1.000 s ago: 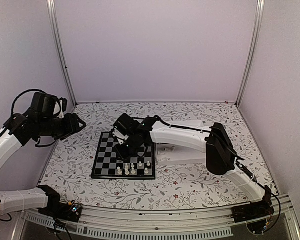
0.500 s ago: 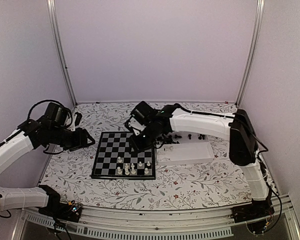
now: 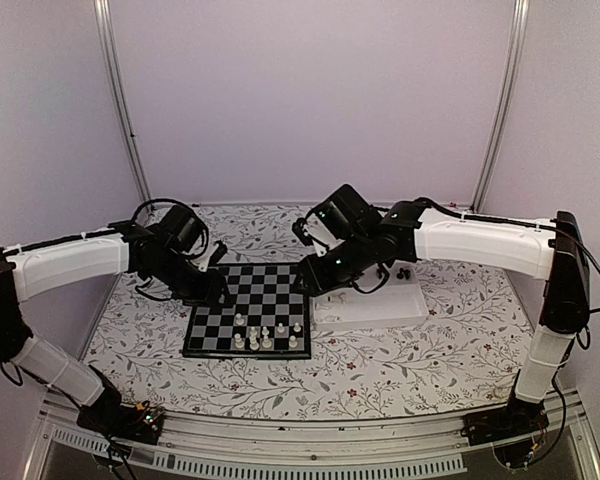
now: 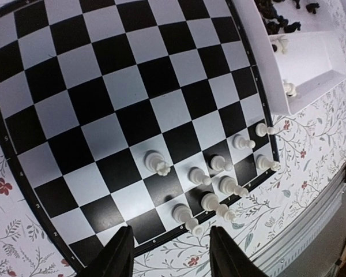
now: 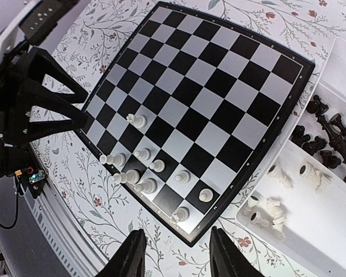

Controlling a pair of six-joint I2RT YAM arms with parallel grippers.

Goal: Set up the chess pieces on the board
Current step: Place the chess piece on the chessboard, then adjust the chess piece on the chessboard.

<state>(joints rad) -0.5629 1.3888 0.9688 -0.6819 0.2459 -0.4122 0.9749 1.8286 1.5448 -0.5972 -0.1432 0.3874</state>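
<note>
both arms hang over the board (image 3: 242,300) at once, and that is the main worry: the left gripper (image 4: 172,231) sits above its left edge and the right gripper (image 5: 177,234) above the right edge beside the white tray (image 3: 380,312), close enough across the board that a reach toward the middle by either could bring the wrists together. both pairs of jaws stand apart with nothing between them, so no piece is carried right now. roughly nine white pieces (image 4: 198,175) stand bunched on the near rows toward the tray side, some just beside each other; fingers coming down among them would likely tip a neighbour, and one fall there could knock over several. the rest lie in the tray: the black pieces (image 5: 328,130) heaped in the far compartment, a few white ones (image 5: 274,210) on their sides in the near one. those are tiny and lying flat, so a pinch could slip off or lift two at once. the board looks light — a nudge at its border might slide it and throw off the rows.
</note>
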